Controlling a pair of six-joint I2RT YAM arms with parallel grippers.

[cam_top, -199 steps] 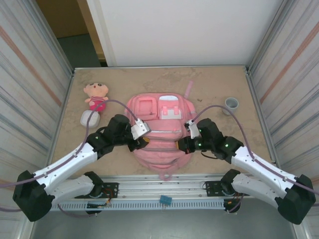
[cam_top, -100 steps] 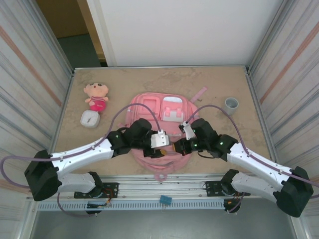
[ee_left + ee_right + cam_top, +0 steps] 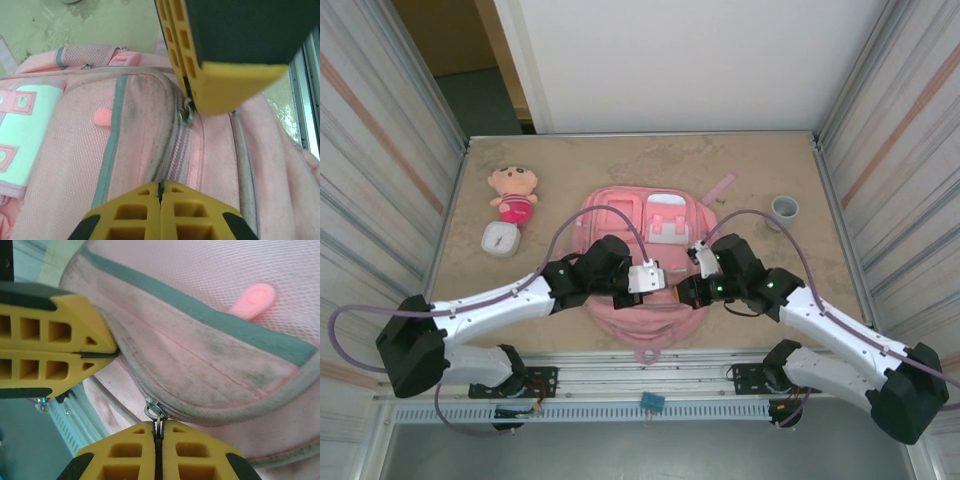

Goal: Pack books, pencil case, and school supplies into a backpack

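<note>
Right gripper [image 3: 156, 429] has its yellow fingers pressed together on the metal zipper pull [image 3: 154, 411] of the backpack [image 3: 610, 215], with the ring of the pull caught right at the tips, at 6 o'clock in the right wrist view. Left gripper [image 3: 160, 195] is pressed together as well. In the right wrist view it comes in from 9 o'clock and its tips touch the grey piping that edges a pocket, but I cannot tell whether any fabric lies between them. From the left wrist camera the right gripper hangs at 12 to 1 o'clock with the pull at its tip, above the zip line that runs down toward the left fingers. In the top view the two grippers meet nearly tip to tip over the near part of the backpack, the left arm reaching in from 8 o'clock and the right arm from 4 o'clock. The backpack lies flat in the middle of the sandy table [image 3: 770, 160], front pockets up, its white trim patches toward the far end and a pink strap [image 3: 720, 186] sticking out at 1 o'clock. At 10 o'clock from the pack sits a small white rounded object [image 3: 501, 238], with a plush doll [image 3: 513, 193] just beyond it. At 2 o'clock, well apart from the pack, a short grey cup [image 3: 784, 210] stands near the right wall.
</note>
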